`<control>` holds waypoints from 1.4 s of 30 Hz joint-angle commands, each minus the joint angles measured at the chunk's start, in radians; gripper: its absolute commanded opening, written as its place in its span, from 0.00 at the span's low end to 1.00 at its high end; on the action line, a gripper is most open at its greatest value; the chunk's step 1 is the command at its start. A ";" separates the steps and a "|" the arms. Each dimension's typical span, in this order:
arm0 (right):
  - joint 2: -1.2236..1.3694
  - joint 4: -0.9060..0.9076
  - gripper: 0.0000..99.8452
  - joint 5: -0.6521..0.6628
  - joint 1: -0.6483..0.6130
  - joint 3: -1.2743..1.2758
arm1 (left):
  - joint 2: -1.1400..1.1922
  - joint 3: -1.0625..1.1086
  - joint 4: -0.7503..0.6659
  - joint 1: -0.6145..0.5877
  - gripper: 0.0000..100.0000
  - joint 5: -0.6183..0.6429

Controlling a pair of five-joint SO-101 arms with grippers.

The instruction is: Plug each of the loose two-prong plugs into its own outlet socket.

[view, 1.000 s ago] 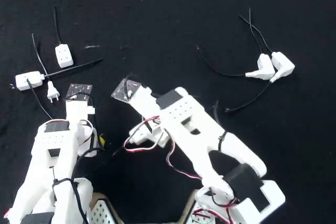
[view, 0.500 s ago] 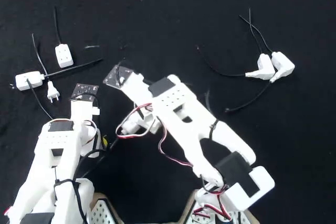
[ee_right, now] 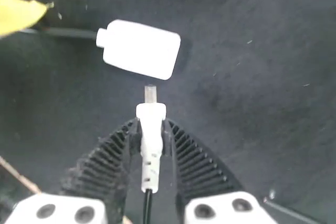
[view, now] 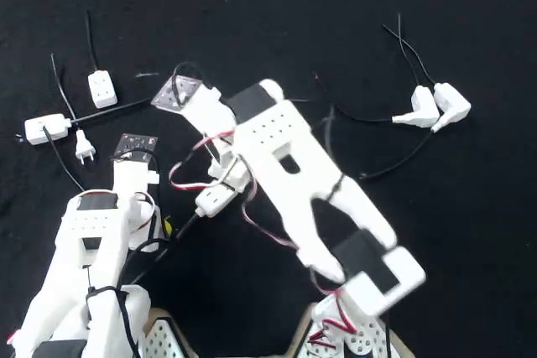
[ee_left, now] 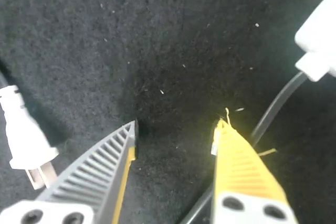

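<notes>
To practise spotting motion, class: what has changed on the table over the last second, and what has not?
The right arm swung forward and leftward. Its pincer is shut on the held plug, which faces a socket. The left arm barely shifted. The loose plug and the white pair at right stayed put.

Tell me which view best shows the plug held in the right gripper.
The right wrist view: the plug sits clamped in the right gripper, prongs pointing at a white socket. In the high view the right arm covers it. The left wrist view faces another, loose plug on the cloth.
</notes>
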 commanded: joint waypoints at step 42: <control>0.533 0.164 0.01 -0.135 -0.049 -0.499 | 0.009 0.005 0.014 0.021 0.25 -0.009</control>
